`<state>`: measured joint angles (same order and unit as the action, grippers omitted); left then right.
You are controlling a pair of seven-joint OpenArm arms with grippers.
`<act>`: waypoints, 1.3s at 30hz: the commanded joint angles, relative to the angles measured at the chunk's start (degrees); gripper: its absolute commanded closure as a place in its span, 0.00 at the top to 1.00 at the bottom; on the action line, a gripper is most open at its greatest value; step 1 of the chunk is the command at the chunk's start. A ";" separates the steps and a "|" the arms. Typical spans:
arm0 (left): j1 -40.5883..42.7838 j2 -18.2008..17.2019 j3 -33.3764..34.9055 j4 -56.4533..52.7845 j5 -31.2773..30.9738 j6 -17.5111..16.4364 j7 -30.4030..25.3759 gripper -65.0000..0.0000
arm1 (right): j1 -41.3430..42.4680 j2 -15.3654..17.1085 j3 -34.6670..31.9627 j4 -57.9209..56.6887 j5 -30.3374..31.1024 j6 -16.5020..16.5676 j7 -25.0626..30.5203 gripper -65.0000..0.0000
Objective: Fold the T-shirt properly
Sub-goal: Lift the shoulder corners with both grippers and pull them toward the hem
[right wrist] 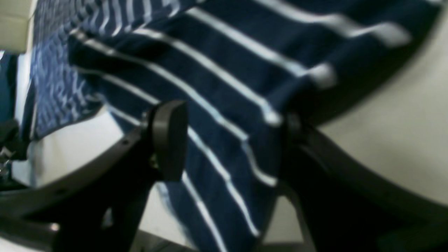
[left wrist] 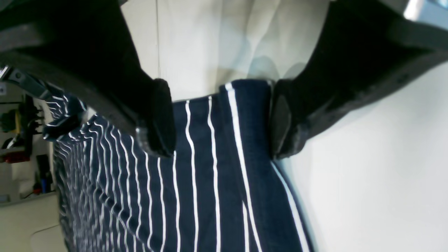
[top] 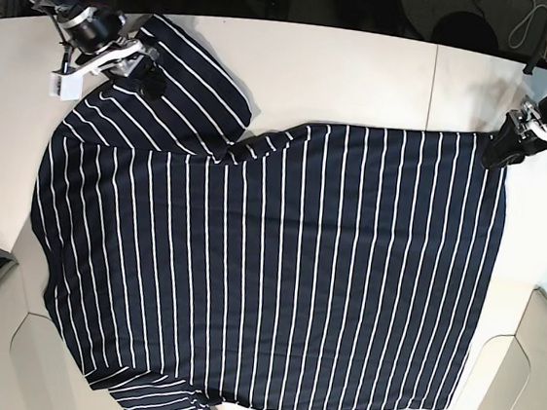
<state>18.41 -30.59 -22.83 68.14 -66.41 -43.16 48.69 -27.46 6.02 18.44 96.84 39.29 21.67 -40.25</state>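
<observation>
1. While the dark navy white-striped fabric T-shirt (top: 267, 263) lay spread flat on the white table (top: 366, 73), my left gripper (left wrist: 222, 119) stood wide over its hem corner.
2. My right gripper (right wrist: 231, 140) straddled a sleeve edge, jaws apart.

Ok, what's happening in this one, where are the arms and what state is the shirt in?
A two-armed robot is working on a striped T-shirt spread nearly flat on a white table. The left gripper straddles a corner of the hem, jaws open around the fabric, not clamped. The right gripper sits open over the upper sleeve, which lies angled out from the body. No fold has been made yet.
</observation>
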 commanded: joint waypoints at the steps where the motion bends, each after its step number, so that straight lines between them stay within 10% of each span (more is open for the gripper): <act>1: 1.62 0.42 1.16 -0.79 6.82 3.16 8.72 0.69 | -0.50 0.28 -0.42 0.07 -0.94 -0.42 -1.97 0.54; 4: 1.60 0.42 1.16 -0.70 5.73 3.16 9.51 0.66 | -0.50 0.26 -0.83 0.07 -0.96 -0.42 -1.97 0.43; 9: 1.57 0.39 1.16 -0.70 5.68 3.16 9.05 0.22 | -0.48 0.28 -0.83 0.07 -2.49 4.39 -1.95 0.04; 13: 1.55 0.24 1.16 -0.70 5.49 3.16 7.06 0.00 | -0.50 0.26 -0.63 0.13 -2.27 7.37 -1.99 0.00; 39: 1.70 -0.13 -8.76 21.42 -1.53 3.16 17.92 0.00 | -5.68 -0.48 14.67 8.59 18.49 12.76 -10.99 0.00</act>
<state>20.29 -29.54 -31.05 88.62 -66.67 -39.70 67.26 -33.01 5.06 32.69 104.33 56.21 33.52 -52.18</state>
